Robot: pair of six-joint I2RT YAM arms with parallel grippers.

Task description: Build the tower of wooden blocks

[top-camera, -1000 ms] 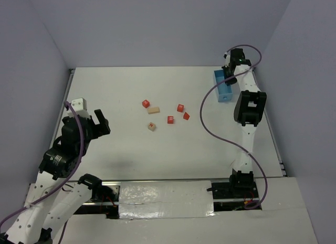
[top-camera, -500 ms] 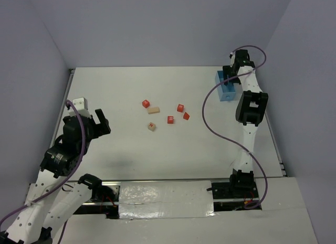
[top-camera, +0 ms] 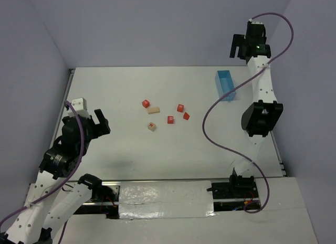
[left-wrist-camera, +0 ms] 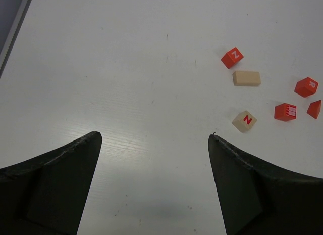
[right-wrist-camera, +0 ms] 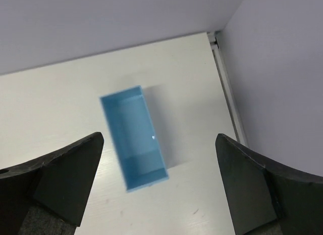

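The wood block tower is only loose blocks mid-table: a red cube [top-camera: 146, 103], a tan bar [top-camera: 153, 110], a red cube [top-camera: 180, 107], a red roof-shaped piece [top-camera: 186, 116], a red block [top-camera: 170, 119] and a tan lettered cube [top-camera: 151, 126]. The left wrist view shows them at upper right, the red cube [left-wrist-camera: 232, 57] and tan cube [left-wrist-camera: 245, 121] nearest. My left gripper [top-camera: 92, 114] [left-wrist-camera: 154, 137] hovers open and empty to their left. My right gripper [top-camera: 247, 44] [right-wrist-camera: 159, 137] hangs open and empty, high above the far right corner.
A light-blue tray [top-camera: 226, 85] [right-wrist-camera: 147, 180] lies empty on the table at the far right, below the right gripper. The table's right edge rail [right-wrist-camera: 227, 88] and the purple walls stand close by it. The right arm's cable [top-camera: 210, 123] loops over the table.
The right gripper opened, let go of the blue tray and rose up and back from it. The tray now lies flat on the table. Left arm and blocks have not moved.
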